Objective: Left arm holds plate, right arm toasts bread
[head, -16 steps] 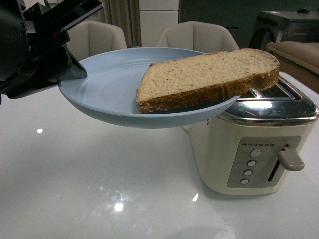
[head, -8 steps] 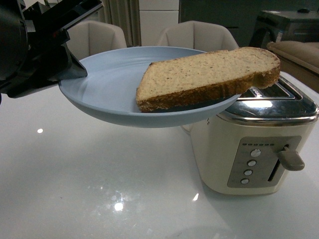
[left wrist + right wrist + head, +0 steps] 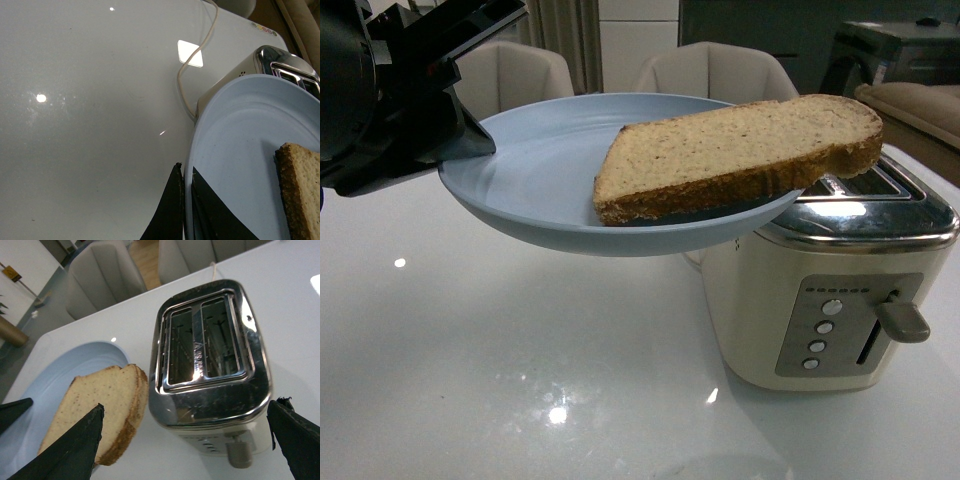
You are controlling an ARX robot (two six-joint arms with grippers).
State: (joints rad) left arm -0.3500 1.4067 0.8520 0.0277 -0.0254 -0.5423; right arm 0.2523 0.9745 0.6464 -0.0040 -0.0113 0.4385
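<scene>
The left gripper (image 3: 470, 140) is shut on the left rim of the pale blue plate (image 3: 540, 170) and holds it in the air, level with the toaster's top. The bread (image 3: 730, 155) lies on the plate's right side, its rounded end hanging over the rim above the toaster (image 3: 800, 300). In the left wrist view the gripper (image 3: 184, 172) pinches the plate's rim (image 3: 240, 150), with the bread (image 3: 300, 190) at the edge. The right gripper (image 3: 186, 407) is open in front of the toaster (image 3: 210, 355), beside the bread (image 3: 95, 405) and plate (image 3: 65, 370). It is out of the front view.
The cream and chrome toaster has two empty slots (image 3: 205, 342) and a raised lever (image 3: 902, 320). Its white cord (image 3: 195, 65) trails across the glossy white table (image 3: 520, 380). Beige chairs (image 3: 710, 70) stand behind the table.
</scene>
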